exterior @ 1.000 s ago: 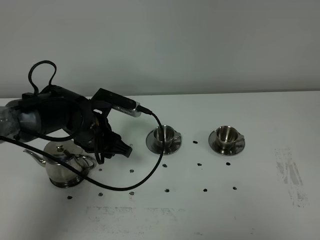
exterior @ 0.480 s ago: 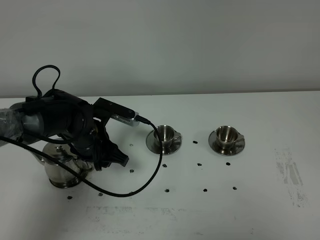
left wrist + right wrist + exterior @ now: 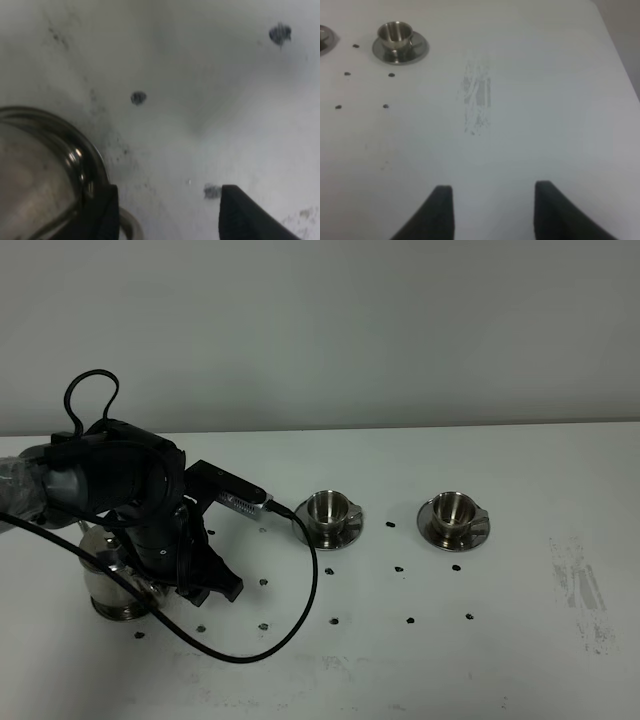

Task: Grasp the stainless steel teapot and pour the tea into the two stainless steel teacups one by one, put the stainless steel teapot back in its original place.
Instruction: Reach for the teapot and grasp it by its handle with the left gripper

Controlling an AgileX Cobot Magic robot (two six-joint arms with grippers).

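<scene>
Teapot (image 3: pixel 102 582) at far left of table (image 3: pixel 400 675), upright, seemingly on its own saucer; largely masked by left arm in high view. Left gripper (image 3: pixel 165 215) down at table height on cup-facing side of pot, jaws wide apart, nothing gripped. One finger (image 3: pixel 102 215) close against pot's flank, thin loop of handle (image 3: pixel 129 227) showing just inside that finger. Judged: approach to handle, pinch not yet made. Low, side-on placement sensible, handle being the only part slim enough to take between jaws, and a hold there good for tipping toward cups. Right gripper (image 3: pixel 492 210) parked above bare table well off to the right, fingers apart, empty; kept out of the way, probably a one-arm job.

Containers. Nearer teacup (image 3: pixel 330 508) and farther teacup (image 3: pixel 455 508), each upright on a round saucer, well apart from each other and from pot. Interiors bright steel, no reddish-brown liquid visible: both taken as unfilled. Pot's contents: cannot tell, lid hidden under arm. Pouring and return to saucer entirely ahead.
</scene>
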